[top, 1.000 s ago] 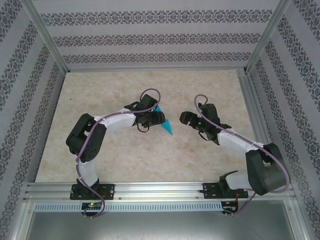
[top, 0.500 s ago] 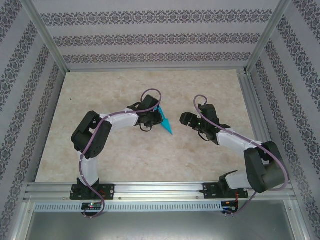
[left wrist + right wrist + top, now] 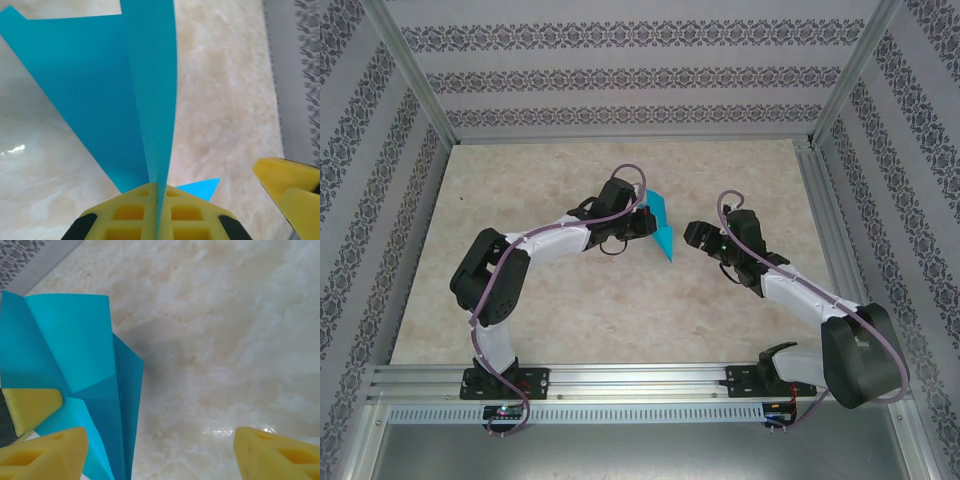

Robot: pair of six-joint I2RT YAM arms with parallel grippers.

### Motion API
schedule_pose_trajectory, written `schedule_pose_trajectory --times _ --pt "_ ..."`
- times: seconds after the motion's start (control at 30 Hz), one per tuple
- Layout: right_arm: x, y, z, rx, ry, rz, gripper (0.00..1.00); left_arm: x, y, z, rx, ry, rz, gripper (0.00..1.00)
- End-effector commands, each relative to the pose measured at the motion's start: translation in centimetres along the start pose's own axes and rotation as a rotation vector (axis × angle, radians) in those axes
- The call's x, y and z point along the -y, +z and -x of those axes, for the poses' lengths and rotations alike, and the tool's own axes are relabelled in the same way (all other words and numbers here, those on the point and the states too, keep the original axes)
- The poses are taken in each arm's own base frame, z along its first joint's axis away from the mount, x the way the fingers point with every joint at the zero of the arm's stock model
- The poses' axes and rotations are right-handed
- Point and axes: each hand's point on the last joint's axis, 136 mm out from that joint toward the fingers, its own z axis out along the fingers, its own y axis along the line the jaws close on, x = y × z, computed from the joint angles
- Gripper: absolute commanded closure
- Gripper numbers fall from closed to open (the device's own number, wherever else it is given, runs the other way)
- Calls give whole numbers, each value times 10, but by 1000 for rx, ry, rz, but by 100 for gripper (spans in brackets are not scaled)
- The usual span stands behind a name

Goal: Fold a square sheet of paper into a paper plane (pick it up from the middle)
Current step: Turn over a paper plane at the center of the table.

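Left claw (image 3: 157, 194) pinched the light, bendy plane (image 3: 100, 75) at maybe its middle fold, the firmest spot; right claw (image 3: 162, 452) was spread.

From overhead I see my left arm (image 3: 535, 245) bent at the elbow and reaching toward the middle of the marbled table (image 3: 570, 320). The left gripper (image 3: 644, 224) is clamped on the left side of the teal paper (image 3: 663, 224). The paper is folded into a narrow shape, broad at its far end and tapering to a sharp tip on the near side. It stands on edge rather than lying flat. My right arm (image 3: 790, 290) comes in from the other side. The right gripper (image 3: 693, 236) points at the paper and sits just beside it, not touching. From up here I can't read how wide its jaws stand. A purple cable (image 3: 625, 178) loops above the left wrist.
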Motion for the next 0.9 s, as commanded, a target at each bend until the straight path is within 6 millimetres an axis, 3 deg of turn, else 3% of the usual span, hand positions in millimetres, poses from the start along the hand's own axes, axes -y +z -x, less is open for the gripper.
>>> schedule_pose_trajectory --times 0.0,0.27,0.43,0.77,0.87 --pt "-4 -6 8 39 11 28 23 30 -5 1 -13 121 -130 96" --pt "-11 2 -5 -37 2 73 26 15 20 -13 -104 103 -204 96" --pt "-13 8 -13 -76 4 82 26 2 31 -16 -129 84 -200 89" --pt "-13 19 -22 -120 -5 62 27 -48 29 -14 -80 28 -51 69" --pt "-13 22 -26 -132 -18 36 28 -59 24 -14 -60 18 -14 68"
